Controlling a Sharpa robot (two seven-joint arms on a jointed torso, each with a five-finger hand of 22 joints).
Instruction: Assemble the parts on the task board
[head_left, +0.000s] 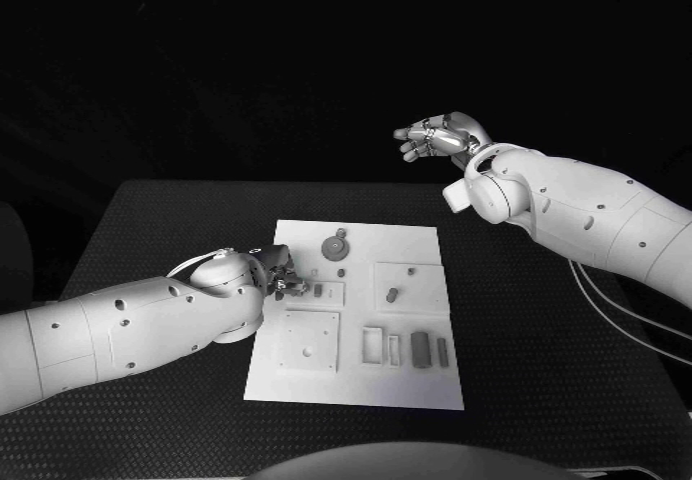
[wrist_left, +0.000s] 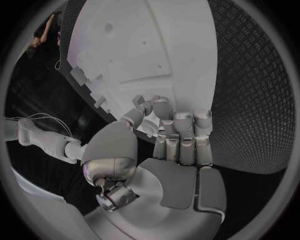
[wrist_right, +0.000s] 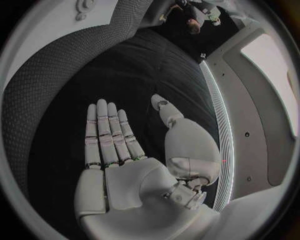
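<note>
I see my left hand (head_left: 283, 275) curled down onto the white board (head_left: 361, 385) at table centre, whether pinching a part I cannot tell; my right hand (head_left: 440, 135) hovers at one o'clock, spread, empty.

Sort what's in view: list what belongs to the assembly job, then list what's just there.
Job: task board; small parts lying on it; round part at its far end; left hand, fingers down on the board.

Just there: black table; right hand, raised off the table, holding nothing.
</note>
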